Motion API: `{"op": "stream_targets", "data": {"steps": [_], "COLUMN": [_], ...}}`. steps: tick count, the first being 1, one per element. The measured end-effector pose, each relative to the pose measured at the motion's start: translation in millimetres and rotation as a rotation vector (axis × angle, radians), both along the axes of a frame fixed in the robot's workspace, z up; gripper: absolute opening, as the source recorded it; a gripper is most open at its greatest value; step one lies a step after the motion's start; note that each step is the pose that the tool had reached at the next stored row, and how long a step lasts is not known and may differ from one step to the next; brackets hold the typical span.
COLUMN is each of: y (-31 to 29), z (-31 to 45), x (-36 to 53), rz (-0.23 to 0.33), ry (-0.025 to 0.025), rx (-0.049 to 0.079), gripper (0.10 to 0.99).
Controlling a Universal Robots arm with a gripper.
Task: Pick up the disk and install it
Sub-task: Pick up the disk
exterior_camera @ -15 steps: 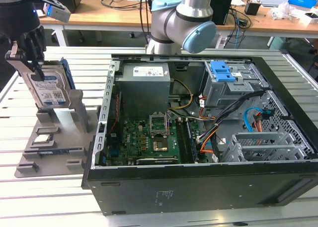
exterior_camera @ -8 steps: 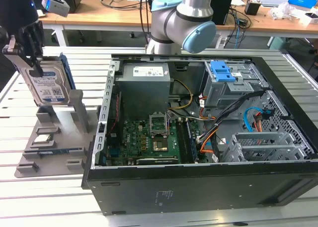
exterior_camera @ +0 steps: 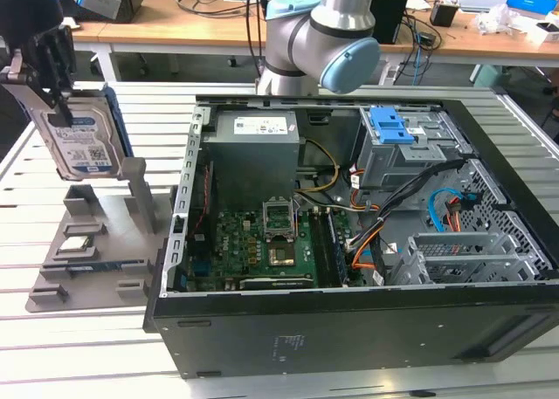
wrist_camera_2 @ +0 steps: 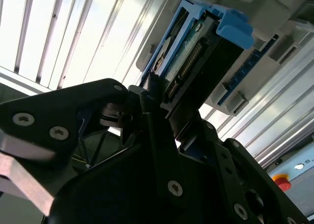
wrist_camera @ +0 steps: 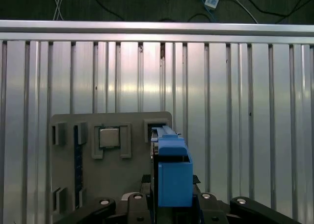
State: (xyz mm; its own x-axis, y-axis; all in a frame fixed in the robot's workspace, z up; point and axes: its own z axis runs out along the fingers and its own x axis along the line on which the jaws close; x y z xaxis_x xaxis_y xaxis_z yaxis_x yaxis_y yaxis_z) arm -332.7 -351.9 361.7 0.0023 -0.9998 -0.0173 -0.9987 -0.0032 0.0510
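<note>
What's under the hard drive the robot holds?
The grey plastic fixture tray, with a small silver square chip. The silver blue-railed hard drive hides the part straight below.

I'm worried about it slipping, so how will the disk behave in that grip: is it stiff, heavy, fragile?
Probably stiff: the disk is a flat metal slab and shows no sag in the gripper. It is likely heavy for its size, so, held near one edge, it may swing. The bare circuit board looks knock-sensitive.

No print legible anywhere. The disk [exterior_camera: 80,124] carries a white-and-blue label [exterior_camera: 93,154] w/ barcodes (chars too small to make out). White sticker [exterior_camera: 262,126] on the power supply [exterior_camera: 253,163] and tiny white marks [exterior_camera: 288,341] on the near wall of the PC case [exterior_camera: 393,329]: unreadable too.
</note>
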Motion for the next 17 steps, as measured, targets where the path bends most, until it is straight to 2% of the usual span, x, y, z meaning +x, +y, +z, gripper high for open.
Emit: {"op": "stream_targets", "data": {"steps": [15, 17], "y": [2.3, 2.8], "z": [30.3, 36.3], "x": [1.9, 2.4], "rz": [0.000, 0.000], "ry": [0.0037, 0.0045], "rx": [0.000, 0.000], "gripper": [0.365, 0.365]}}
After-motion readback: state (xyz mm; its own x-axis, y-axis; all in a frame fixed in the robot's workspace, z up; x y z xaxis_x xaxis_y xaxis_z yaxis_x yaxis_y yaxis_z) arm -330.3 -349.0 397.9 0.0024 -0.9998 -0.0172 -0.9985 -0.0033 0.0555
